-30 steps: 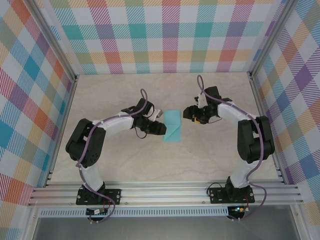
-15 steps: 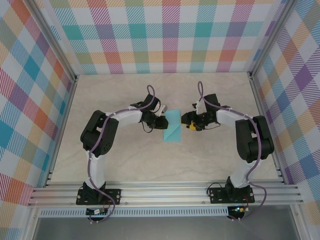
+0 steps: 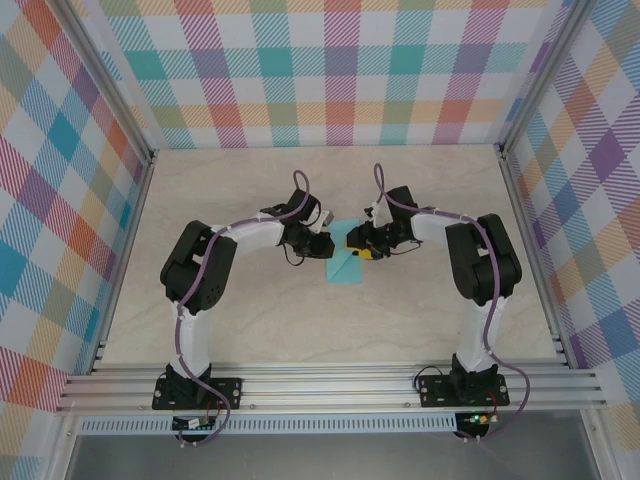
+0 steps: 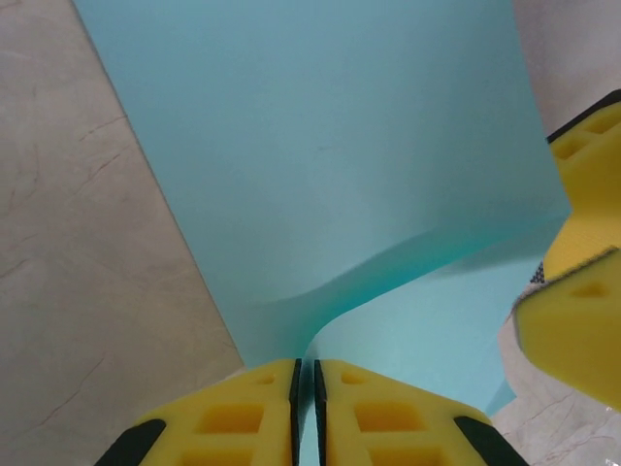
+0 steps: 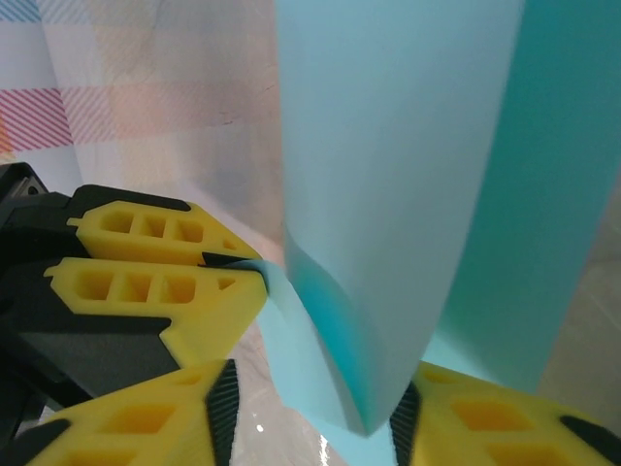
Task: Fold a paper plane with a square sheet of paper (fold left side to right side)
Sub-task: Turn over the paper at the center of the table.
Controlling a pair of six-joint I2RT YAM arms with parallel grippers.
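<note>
Once it was brought leftward, right gripper (image 5: 315, 388): jaws apart, straddling right edge of sheet (image 4: 340, 146).
Left gripper (image 4: 306, 374): clamped on left edge.
Sheet: bowed up for folding.

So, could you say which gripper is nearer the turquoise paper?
Left: the left gripper pinches the paper at its edge; the right gripper straddles its lifted fold, jaws open.

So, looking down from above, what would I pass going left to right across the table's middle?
Left arm's black elbow → left pincer → turquoise paper → right pincer → right arm's black elbow.
</note>
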